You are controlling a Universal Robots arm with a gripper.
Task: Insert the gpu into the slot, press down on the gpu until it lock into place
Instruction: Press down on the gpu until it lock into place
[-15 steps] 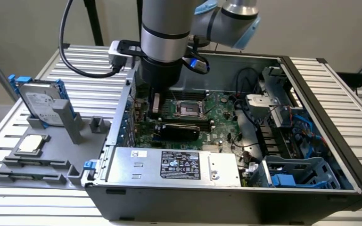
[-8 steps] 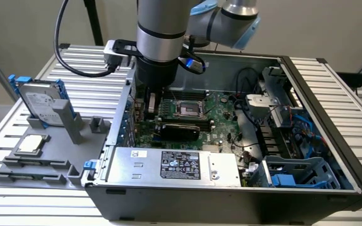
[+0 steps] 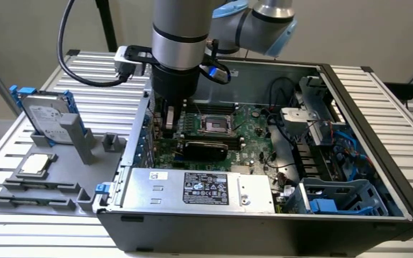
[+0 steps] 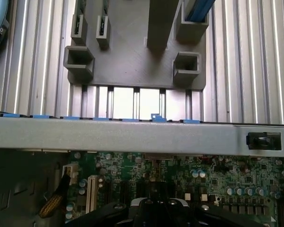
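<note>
The gpu (image 3: 205, 148), a flat black card, lies across the green motherboard inside the open computer case, just behind the silver power supply. The slot is hidden under it. My gripper (image 3: 169, 128) reaches down into the case beside the card's end on the exterior view's left, with its fingers shut. I cannot tell whether the tips touch the card. In the wrist view the shut gripper (image 4: 156, 211) hangs low over the motherboard (image 4: 203, 177), close to the case's side wall (image 4: 132, 135).
The silver power supply (image 3: 199, 188) fills the case's front. The processor socket (image 3: 217, 124) is behind the card, and cables and a blue drive cage (image 3: 335, 199) are at the exterior view's right. Outside the case, a grey fixture (image 3: 56, 161) holds a hard drive (image 3: 49, 115).
</note>
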